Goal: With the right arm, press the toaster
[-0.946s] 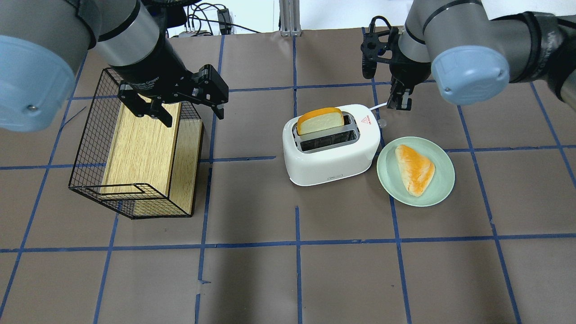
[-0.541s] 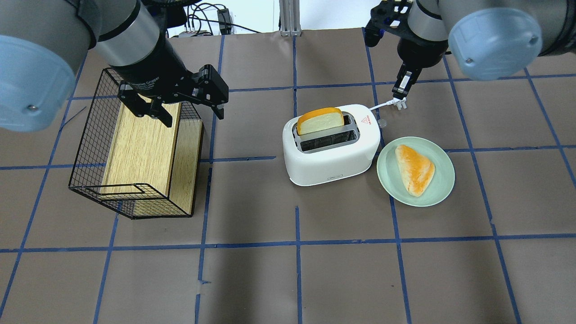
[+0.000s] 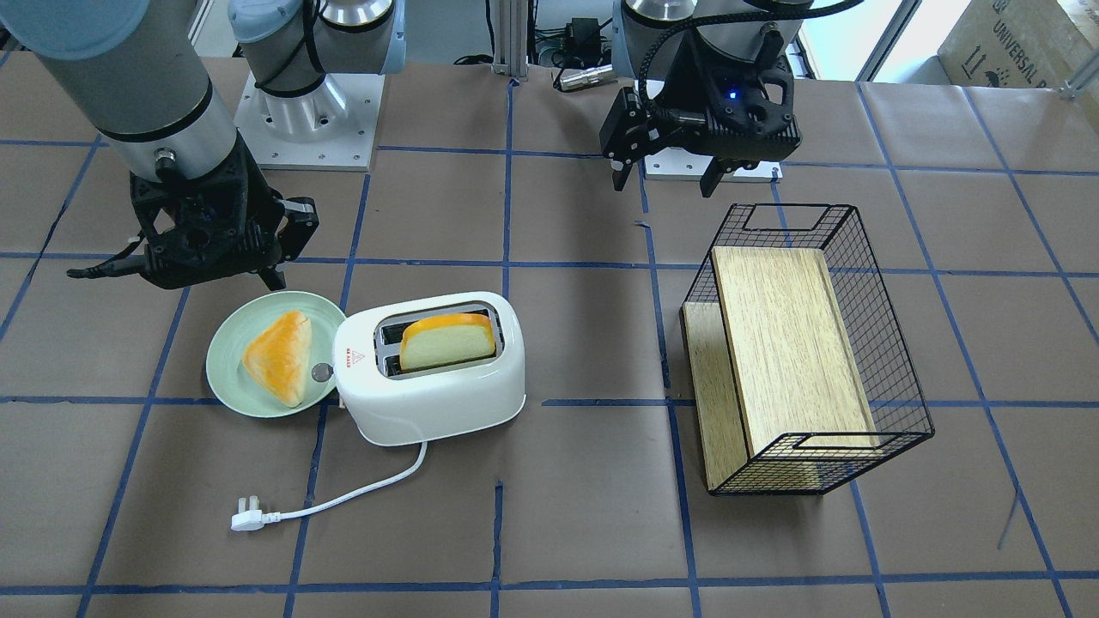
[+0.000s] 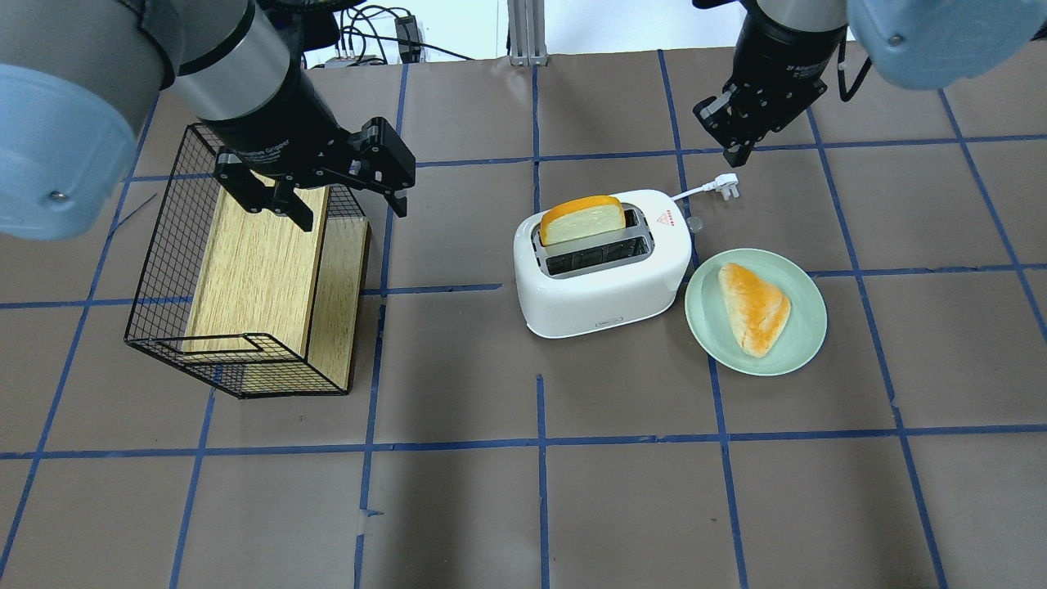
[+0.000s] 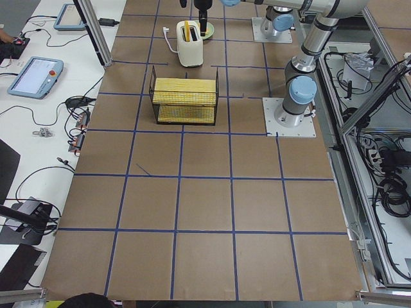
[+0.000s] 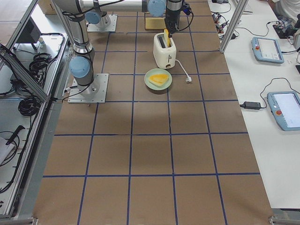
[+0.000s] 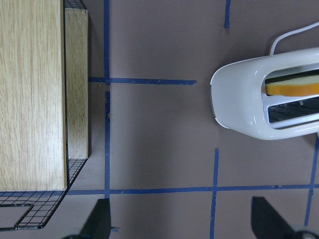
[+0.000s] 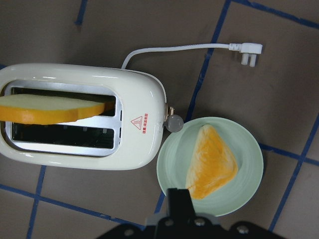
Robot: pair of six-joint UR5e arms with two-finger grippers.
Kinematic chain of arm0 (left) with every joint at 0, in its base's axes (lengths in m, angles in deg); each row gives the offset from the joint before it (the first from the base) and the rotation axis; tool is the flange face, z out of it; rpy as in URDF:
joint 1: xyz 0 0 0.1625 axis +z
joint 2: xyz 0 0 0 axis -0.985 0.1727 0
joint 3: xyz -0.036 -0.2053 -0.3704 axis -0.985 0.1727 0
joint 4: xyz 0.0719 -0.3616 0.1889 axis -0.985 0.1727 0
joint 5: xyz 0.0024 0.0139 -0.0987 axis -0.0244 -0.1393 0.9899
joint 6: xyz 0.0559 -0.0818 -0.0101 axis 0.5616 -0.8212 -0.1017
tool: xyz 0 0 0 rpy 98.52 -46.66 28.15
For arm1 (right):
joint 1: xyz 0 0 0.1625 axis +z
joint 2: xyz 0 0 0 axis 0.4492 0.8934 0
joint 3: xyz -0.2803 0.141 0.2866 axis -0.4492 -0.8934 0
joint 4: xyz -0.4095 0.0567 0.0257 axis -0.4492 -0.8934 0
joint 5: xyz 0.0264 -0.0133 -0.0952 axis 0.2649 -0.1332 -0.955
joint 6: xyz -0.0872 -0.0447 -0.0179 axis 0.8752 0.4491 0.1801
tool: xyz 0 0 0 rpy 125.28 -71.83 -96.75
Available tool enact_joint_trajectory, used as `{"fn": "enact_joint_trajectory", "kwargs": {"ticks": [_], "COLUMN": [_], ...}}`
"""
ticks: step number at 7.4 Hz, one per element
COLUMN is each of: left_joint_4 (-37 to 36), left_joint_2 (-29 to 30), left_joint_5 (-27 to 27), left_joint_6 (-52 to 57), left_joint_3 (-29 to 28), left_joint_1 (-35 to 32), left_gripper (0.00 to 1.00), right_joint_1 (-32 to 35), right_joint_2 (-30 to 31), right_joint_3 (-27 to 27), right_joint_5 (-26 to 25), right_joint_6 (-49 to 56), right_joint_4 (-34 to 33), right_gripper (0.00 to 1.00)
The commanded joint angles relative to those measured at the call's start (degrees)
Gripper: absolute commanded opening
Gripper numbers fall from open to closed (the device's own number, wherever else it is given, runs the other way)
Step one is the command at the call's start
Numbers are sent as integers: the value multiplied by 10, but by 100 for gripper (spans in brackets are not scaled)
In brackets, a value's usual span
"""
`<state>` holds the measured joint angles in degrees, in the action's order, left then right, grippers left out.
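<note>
Black skeletal right gripper [image 4: 730, 146], fingers pinched together, hovers off the knob end of the glossy white plastic toaster [image 4: 601, 303].

Overhead camera sits behind the robot, looking forward and down, near enough that the bench [image 4: 523, 507] fills the frame with the toaster [image 4: 601, 303] and the wire basket [image 4: 164, 270]. The front camera faces back from across the bench and shows the same pair mirrored. Two end cameras stand high and far off, looking along the bench, the toaster tiny. The left wrist camera looks straight down, close, catching the basket's edge and one toaster end. The right wrist camera, also straight down, shares the toaster and the plate [image 8: 249, 164] with the overhead.
</note>
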<state>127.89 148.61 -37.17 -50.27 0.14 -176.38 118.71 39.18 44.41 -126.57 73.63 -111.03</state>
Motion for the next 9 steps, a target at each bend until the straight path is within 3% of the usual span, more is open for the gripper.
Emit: {"fn": "enact_joint_trajectory", "kwargs": {"ticks": [1, 2, 3, 6, 7, 9], "left_joint_4": [0, 0, 0, 0, 0, 0], "left_joint_2": [0, 0, 0, 0, 0, 0], "left_joint_5": [0, 0, 0, 0, 0, 0], "left_joint_6": [0, 0, 0, 0, 0, 0], "left_joint_3": [0, 0, 0, 0, 0, 0], "left_joint_1": [0, 0, 0, 0, 0, 0], "left_gripper": [100, 100, 100, 100, 100, 100], "right_joint_1": [0, 0, -3, -3, -10, -6], "right_joint_2": [2, 15, 24, 28, 37, 44], "right_joint_3": [9, 8, 10, 10, 6, 14], "right_joint_5": [-4, -6, -4, -5, -6, -4], "right_joint_6": [-107, -150, -155, -159, -154, -158], "right_joint_4": [2, 5, 0, 2, -3, 2], "right_gripper": [58, 67, 70, 72, 96, 100]}}
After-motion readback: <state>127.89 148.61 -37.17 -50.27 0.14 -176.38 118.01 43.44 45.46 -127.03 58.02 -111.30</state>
